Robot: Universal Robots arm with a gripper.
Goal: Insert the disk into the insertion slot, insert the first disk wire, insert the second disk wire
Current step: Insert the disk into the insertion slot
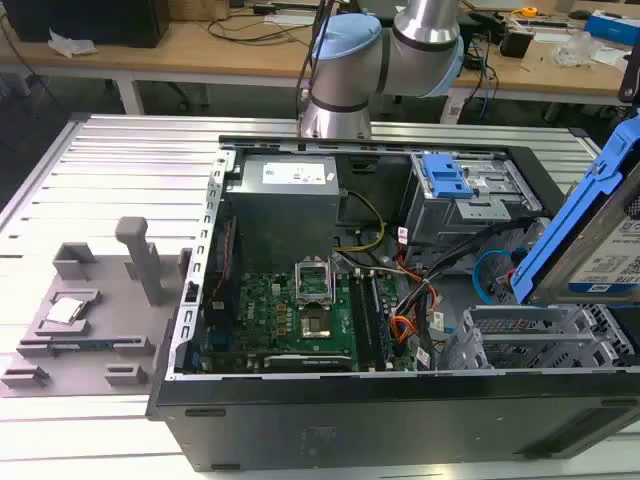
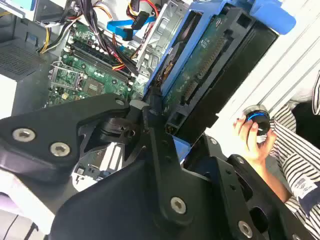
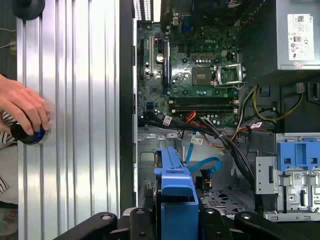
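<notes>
No legible print on the disk label

Cable tangle — just beside insertion slot

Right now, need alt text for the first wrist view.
The black gripper holds the disk in its bright blue plastic carrier between its fingers, over an open black computer case with a green motherboard. Beside the case, a person's hand rests on a small black-and-blue knob on the ribbed metal table.
</notes>
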